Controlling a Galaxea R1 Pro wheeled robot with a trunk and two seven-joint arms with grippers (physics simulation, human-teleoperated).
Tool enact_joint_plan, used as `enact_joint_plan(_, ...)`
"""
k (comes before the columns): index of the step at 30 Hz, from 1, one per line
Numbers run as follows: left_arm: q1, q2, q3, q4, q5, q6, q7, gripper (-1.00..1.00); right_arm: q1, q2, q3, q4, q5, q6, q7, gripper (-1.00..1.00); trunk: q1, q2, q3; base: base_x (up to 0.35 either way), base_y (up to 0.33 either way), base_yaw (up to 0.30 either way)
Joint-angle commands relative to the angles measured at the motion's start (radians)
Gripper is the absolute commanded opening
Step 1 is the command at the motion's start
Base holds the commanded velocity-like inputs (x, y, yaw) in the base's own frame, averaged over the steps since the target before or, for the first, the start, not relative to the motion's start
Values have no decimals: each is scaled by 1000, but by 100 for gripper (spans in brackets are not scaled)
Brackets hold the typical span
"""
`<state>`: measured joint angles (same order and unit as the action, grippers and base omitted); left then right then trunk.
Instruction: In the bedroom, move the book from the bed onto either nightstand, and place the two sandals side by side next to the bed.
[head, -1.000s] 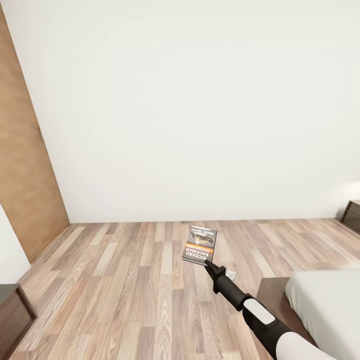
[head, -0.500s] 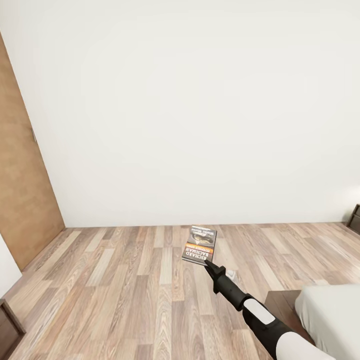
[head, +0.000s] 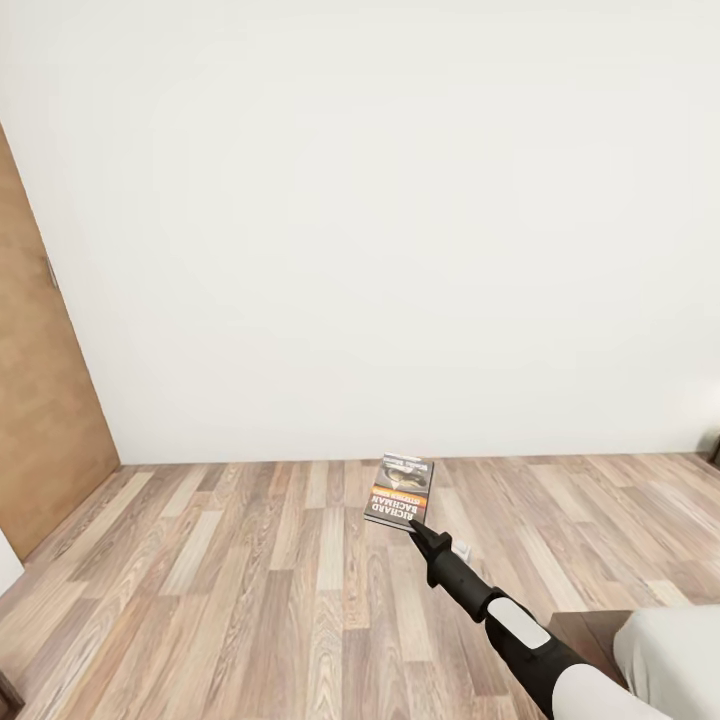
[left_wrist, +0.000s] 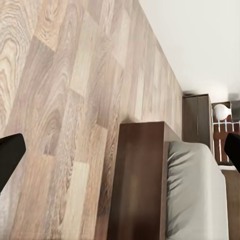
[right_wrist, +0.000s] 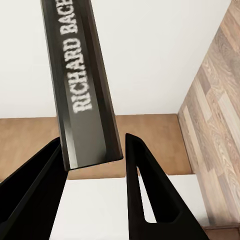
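- Head view: the white wall (head: 380, 220) of the bedroom rises well beyond the jaws of the right gripper, and the wood-plank floor (head: 250, 570) spreads below them.
- A brown wooden door (head: 45, 400) stands far off to the side of the jaws, at the left end of the wall.
- The bed (head: 670, 650) lies behind and to the right of the right gripper's jaws, with a grey mattress corner on a dark wooden frame; the left wrist view shows the same bed (left_wrist: 190, 195) ahead of the left gripper's jaws, on the plank floor (left_wrist: 60, 100).
- Past the bed in the left wrist view, a dark-brown nightstand (left_wrist: 196, 120) stands against the wall, far beyond the jaws.
- The right arm (head: 520, 640) reaches forward, black and white, to the right gripper (head: 414, 527).
- The right gripper's (right_wrist: 95, 155) jaws are clamped on the bottom edge of the book (right_wrist: 82, 75), its spine between the two black fingers (right_wrist: 145, 195).
- The book (head: 399, 490) sticks out just ahead of those jaws, held over the floor, cover facing the head camera.
- The left gripper (left_wrist: 120, 150) has its jaws wide apart, one dark fingertip at each edge, nothing between them.
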<state>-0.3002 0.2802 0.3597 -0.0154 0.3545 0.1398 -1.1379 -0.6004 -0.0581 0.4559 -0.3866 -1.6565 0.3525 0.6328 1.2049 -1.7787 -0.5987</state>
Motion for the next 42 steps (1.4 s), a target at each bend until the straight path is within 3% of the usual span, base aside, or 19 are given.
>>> enact_joint_plan(1,-1,0,5,0,-2,11,-3,100,-1,-1,5,1,-13,6,2,-100,0,0,-1,247,39,-5)
enact_joint_plan(9,-1,0,5,0,-2,11,-3,100,-1,-2,4,9,-15,6,4,-100,0,0,-1,247,84,-113)
enact_joint_plan(42,0,0,5,0,-2,11,-3,100,-1,0,6,11,-11,6,4,-100,0,0,-1,247,155,-233)
